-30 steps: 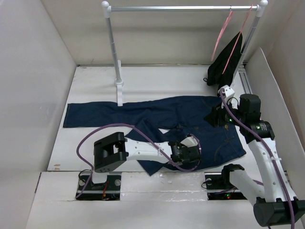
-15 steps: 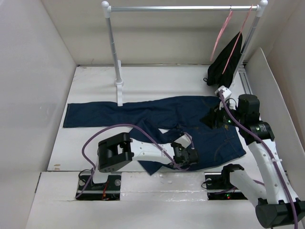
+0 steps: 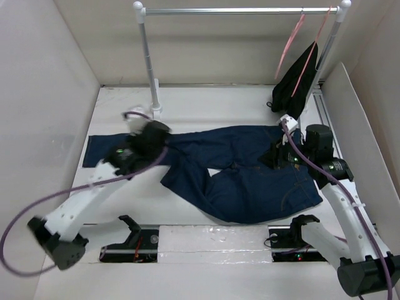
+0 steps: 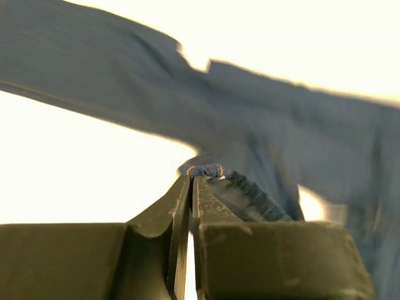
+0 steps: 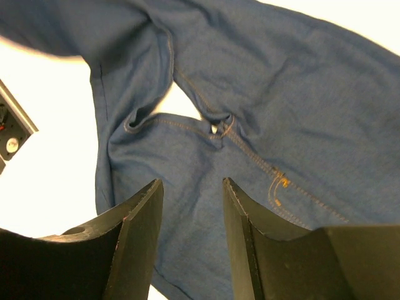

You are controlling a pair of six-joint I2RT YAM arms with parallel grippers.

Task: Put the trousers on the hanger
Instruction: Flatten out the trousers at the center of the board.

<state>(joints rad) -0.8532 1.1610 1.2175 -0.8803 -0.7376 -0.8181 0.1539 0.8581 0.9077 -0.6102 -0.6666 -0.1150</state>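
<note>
The trousers (image 3: 250, 181) are dark blue jeans spread over the white table, one leg running left (image 3: 112, 150), the other folded toward the middle. My left gripper (image 3: 161, 136) hovers over the left part of them. In the left wrist view its jaws (image 4: 190, 181) are shut on a fold of denim hem (image 4: 209, 170). My right gripper (image 3: 275, 153) is open above the waist area. In the right wrist view its fingers (image 5: 190, 187) stand apart over the crotch seam (image 5: 219, 128), holding nothing. The pale-pink hanger (image 3: 290, 44) hangs bare on the rail at the far right.
A second pink hanger (image 3: 320, 37) hangs bare beside it, in front of a black cloth. The clothes rack has a top rail (image 3: 237, 10) and a left post (image 3: 150, 69) whose foot stands just behind the trousers. White walls enclose the table on three sides.
My left gripper shut on the near trouser leg and swung from the near middle up to the left, pulling that leg away from the front edge. The right arm barely moved.
</note>
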